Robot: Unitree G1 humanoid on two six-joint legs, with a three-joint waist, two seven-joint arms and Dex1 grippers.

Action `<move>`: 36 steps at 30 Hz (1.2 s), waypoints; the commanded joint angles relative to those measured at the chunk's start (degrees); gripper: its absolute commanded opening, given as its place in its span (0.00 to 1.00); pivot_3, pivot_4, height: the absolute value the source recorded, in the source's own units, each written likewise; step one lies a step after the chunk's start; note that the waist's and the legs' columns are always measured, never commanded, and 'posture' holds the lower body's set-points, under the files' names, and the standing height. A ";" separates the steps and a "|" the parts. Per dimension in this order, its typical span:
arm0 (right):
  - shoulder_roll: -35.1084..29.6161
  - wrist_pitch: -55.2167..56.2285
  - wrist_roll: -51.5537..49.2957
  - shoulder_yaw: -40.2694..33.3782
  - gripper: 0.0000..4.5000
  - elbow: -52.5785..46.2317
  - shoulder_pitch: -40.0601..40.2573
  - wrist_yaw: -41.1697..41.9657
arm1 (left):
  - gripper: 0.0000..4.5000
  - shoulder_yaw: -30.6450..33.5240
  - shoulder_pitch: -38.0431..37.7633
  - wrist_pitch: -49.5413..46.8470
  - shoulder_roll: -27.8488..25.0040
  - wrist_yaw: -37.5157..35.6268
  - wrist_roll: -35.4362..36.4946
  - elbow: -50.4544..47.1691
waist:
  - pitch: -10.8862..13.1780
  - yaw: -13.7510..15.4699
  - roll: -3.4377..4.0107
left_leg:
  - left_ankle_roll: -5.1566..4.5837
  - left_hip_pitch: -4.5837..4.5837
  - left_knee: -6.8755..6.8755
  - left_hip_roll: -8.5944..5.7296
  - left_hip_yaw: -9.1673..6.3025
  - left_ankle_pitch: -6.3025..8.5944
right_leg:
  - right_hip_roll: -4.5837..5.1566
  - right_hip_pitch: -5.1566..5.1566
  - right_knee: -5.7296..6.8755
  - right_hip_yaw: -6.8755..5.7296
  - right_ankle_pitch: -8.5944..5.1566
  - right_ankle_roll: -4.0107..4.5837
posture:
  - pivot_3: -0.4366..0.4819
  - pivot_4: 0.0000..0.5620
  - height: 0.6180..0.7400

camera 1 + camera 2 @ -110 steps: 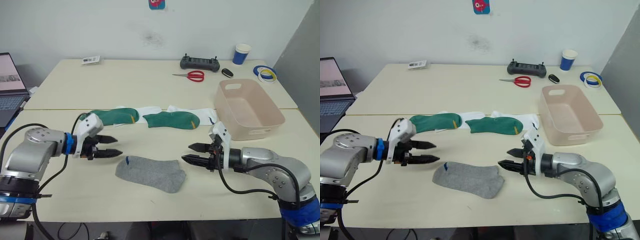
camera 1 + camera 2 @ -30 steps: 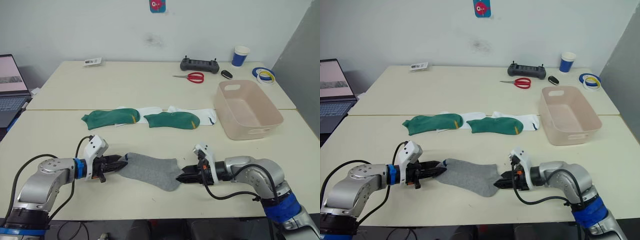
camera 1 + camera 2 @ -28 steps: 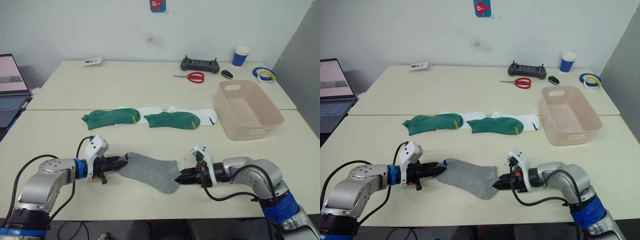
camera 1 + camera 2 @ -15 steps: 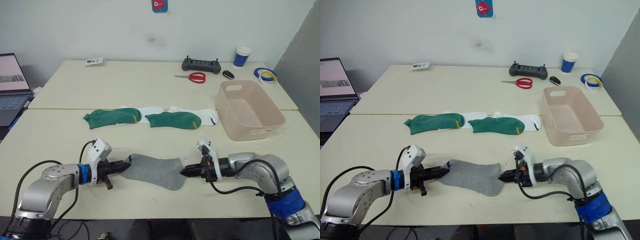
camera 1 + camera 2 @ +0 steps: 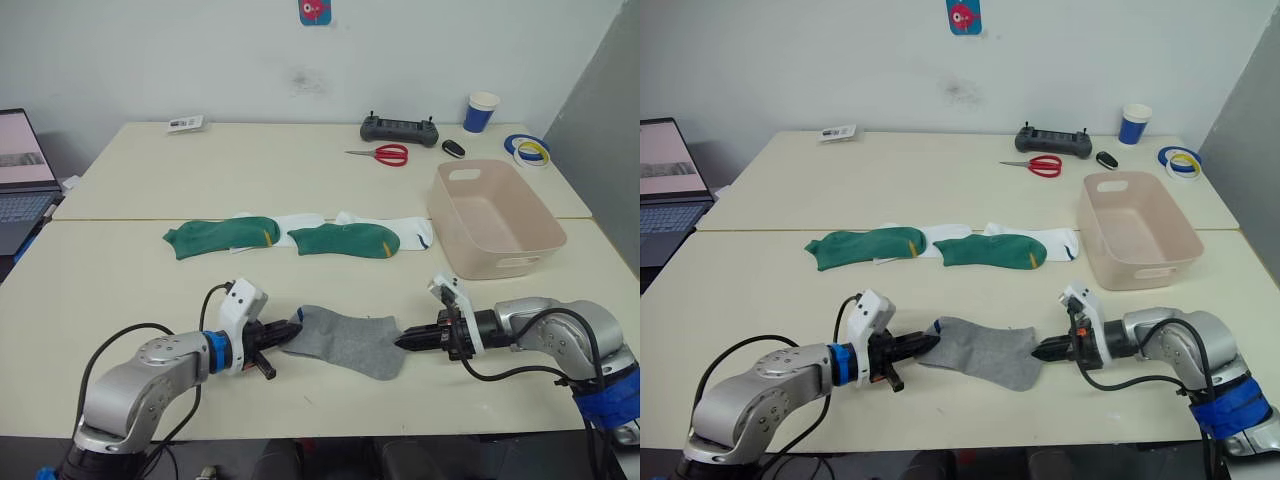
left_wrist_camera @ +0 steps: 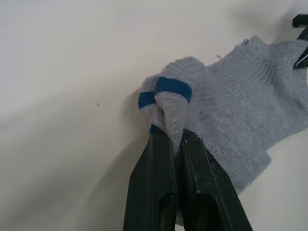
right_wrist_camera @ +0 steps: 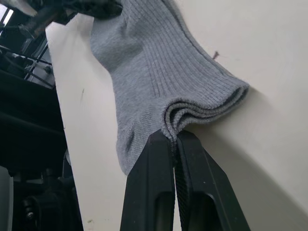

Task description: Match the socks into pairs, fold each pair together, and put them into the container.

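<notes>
A grey sock (image 5: 348, 340) with a blue toe mark lies flat near the table's front edge. My left gripper (image 5: 290, 332) is shut on its toe end (image 6: 166, 94). At the opposite end, which shows stacked layers (image 7: 202, 113), my right gripper (image 5: 402, 342) is shut too. Farther back, two dark green socks (image 5: 220, 236) (image 5: 345, 240) lie in a row over white socks (image 5: 300, 222) (image 5: 415, 228). The pale pink container (image 5: 520, 262) stands at the right with nothing visible inside.
At the back of the table are red scissors (image 5: 385, 153), a black controller (image 5: 400, 128), a blue paper cup (image 5: 481, 111), tape rolls (image 5: 530, 148) and a small card (image 5: 182, 122). A laptop (image 5: 20, 170) sits off the left edge.
Both grippers have closed on the grey sock's ends and dragged it to the right along the front of the table. The sock now looks shorter and slightly bunched.
</notes>
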State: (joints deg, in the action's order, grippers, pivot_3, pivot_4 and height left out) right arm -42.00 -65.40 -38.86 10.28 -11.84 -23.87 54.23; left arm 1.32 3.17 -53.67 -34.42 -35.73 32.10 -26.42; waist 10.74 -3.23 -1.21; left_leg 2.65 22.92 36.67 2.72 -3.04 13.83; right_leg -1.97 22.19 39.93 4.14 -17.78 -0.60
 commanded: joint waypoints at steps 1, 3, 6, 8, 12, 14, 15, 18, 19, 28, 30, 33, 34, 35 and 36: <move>-0.99 1.03 0.21 -0.69 0.00 0.13 -1.72 1.45 | 0.00 0.91 0.61 -1.59 -0.85 1.88 -0.21 -1.88 | 0.00 0.04 0.00 | 0.00 -0.01 0.00 0.00 -0.01 0.00 | 0.00 -0.01 0.00 0.00 0.00 0.00 | 0.48 0.27 1.00; -1.26 0.75 0.01 -0.65 0.00 0.17 -2.03 1.80 | 0.00 2.03 1.02 -1.97 -1.86 1.65 0.38 -1.86 | 0.00 0.05 0.00 | 0.00 0.00 0.00 0.00 -0.02 0.00 | 0.00 -0.01 0.00 -0.01 0.00 0.00 | 0.48 0.27 1.00; -1.15 0.51 -0.11 -0.15 0.00 0.05 -2.31 2.03 | 0.00 2.63 1.29 -2.14 -3.52 0.66 0.86 -1.26 | 0.00 0.02 0.00 | 0.00 0.00 0.00 0.00 0.01 0.00 | 0.00 0.00 0.00 -0.02 0.00 0.00 | 0.48 0.27 1.00; -1.10 0.63 0.10 0.31 0.00 0.11 -2.32 2.13 | 0.00 2.05 0.81 -1.98 -4.43 0.04 0.80 -1.22 | 0.00 0.07 0.00 | 0.00 0.00 0.00 -0.01 0.01 0.00 | 0.00 0.00 -0.01 -0.02 0.00 0.00 | 0.48 0.27 1.00; -1.45 1.07 0.46 0.73 0.00 0.43 -2.24 2.53 | 0.00 2.03 0.03 -1.42 -4.34 -0.03 0.93 -1.64 | 0.00 0.09 0.00 | 0.00 0.01 0.00 -0.02 0.04 0.00 | 0.01 0.00 -0.03 -0.01 0.00 0.00 | 0.48 0.27 1.00; -1.40 0.98 0.57 0.77 0.00 0.37 -2.22 2.74 | 0.06 2.22 -0.12 -0.82 -3.92 -0.28 1.30 -1.90 | 0.00 0.09 0.00 | 0.00 0.01 0.00 -0.02 0.03 0.00 | 0.02 0.00 -0.04 -0.01 0.00 0.00 | 0.48 0.27 1.00; -1.35 0.97 0.65 0.80 0.00 0.31 -2.17 2.80 | 0.12 2.23 -0.19 -0.76 -3.81 -0.40 1.55 -2.03 | 0.00 0.09 0.00 | 0.00 0.01 -0.01 -0.02 0.03 0.00 | 0.02 0.00 -0.04 -0.02 0.00 0.00 | 0.48 0.27 1.00; -1.17 1.47 1.29 1.22 0.00 0.39 -1.94 2.68 | 0.30 1.72 -0.42 -0.42 -3.77 -0.88 1.93 -2.71 | 0.00 0.09 0.00 | 0.00 0.01 -0.01 -0.02 0.02 0.00 | 0.02 0.00 -0.04 -0.02 0.00 0.00 | 0.48 0.27 1.00; -1.22 1.86 1.74 1.45 0.00 0.47 -1.84 2.70 | 0.37 1.57 -0.45 -0.39 -3.68 -0.81 1.97 -2.88 | 0.00 0.09 0.00 | 0.00 0.01 -0.01 -0.02 0.02 0.00 | 0.02 0.00 -0.04 -0.01 0.00 0.00 | 0.48 0.27 1.00; -4.06 3.67 1.70 -0.09 0.65 1.31 -0.84 5.27 | 1.00 5.71 -2.53 2.29 -9.89 -5.48 1.52 -0.68 | 0.01 -0.03 0.01 | 0.00 -0.02 -0.02 0.00 0.03 0.00 | 0.01 0.02 -0.03 -0.01 0.00 0.00 | 0.48 0.27 1.00; -4.31 5.09 2.16 -1.48 0.80 1.14 -0.59 4.63 | 1.00 8.37 -3.15 3.56 -12.31 -7.95 1.94 0.98 | 0.03 -0.01 0.00 | 0.00 -0.02 -0.02 0.03 -0.01 0.00 | 0.00 0.03 -0.02 -0.02 -0.01 0.01 | 0.48 0.27 1.00; -3.92 10.58 3.80 -3.13 0.88 0.42 -0.50 4.35 | 1.00 12.11 -3.41 8.80 -13.37 -12.12 2.68 3.07 | 0.07 0.01 0.04 | 0.00 0.00 -0.03 0.01 0.04 0.00 | 0.00 0.06 -0.03 -0.02 -0.01 0.01 | 0.48 0.27 1.00; -3.22 14.26 4.91 -3.49 0.88 -0.43 -0.66 4.43 | 1.00 13.21 -2.71 10.81 -13.15 -12.92 2.83 3.22 | 0.07 0.05 0.04 | 0.00 0.01 -0.03 -0.01 0.06 0.00 | 0.02 0.05 -0.04 -0.02 -0.01 0.01 | 0.48 0.27 1.00; -2.40 17.21 5.88 -3.62 0.88 -1.31 -0.95 4.26 | 1.00 13.76 -2.01 12.22 -12.96 -13.81 3.15 3.10 | 0.08 0.09 0.02 | 0.01 0.01 -0.02 -0.02 0.08 0.00 | 0.03 0.05 -0.07 -0.02 -0.01 0.01 | 0.48 0.27 1.00; -1.05 20.54 6.94 -3.55 0.88 -2.22 -1.32 3.94 | 1.00 13.65 -1.38 14.26 -12.68 -14.83 2.94 2.72 | 0.08 0.10 0.02 | 0.01 0.03 -0.02 -0.02 0.10 0.00 | 0.04 0.05 -0.11 -0.02 -0.01 0.00 | 0.48 0.27 1.00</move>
State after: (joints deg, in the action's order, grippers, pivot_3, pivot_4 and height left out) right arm -43.98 -49.63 -32.53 7.98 -11.11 -24.00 58.35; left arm 13.64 0.74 -42.74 -47.29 -48.83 33.98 -22.24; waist 10.82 -3.13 -1.19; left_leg 2.67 22.96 36.65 2.70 -2.94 13.84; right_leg -1.93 22.23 39.80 4.12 -17.79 -0.61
